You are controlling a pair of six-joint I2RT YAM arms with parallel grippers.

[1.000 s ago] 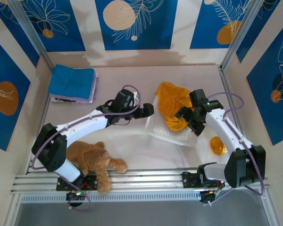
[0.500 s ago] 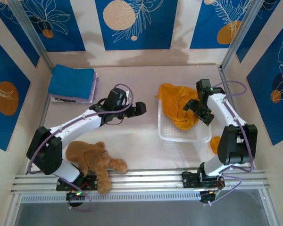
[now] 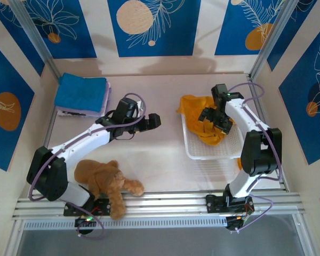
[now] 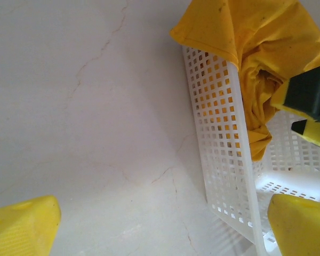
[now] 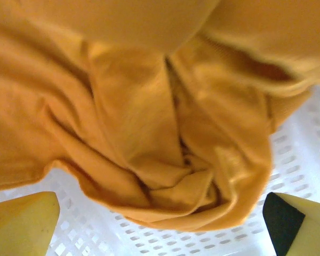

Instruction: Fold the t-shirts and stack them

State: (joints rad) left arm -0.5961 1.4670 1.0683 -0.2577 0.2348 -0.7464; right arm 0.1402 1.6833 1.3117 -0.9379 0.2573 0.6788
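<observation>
Grab step: our right gripper (image 5: 160, 226) hangs wide open, empty, over the mustard tee (image 3: 192, 106) crumpled in the white basket (image 3: 208, 152); left gripper (image 4: 162, 229), likewise open and empty, sits beside it. Next we pinch fabric, lift.

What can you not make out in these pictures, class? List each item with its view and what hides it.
- Lilac t-shirt, top view: the blue t-shirt lies on it; just an edge shows.
- Mustard t-shirt, right wrist view: blurred, cut off by the frame edges; top view: the right arm covers part.
- White basket, left wrist view: one corner behind the left fingers, the rest cut by the frame.
</observation>
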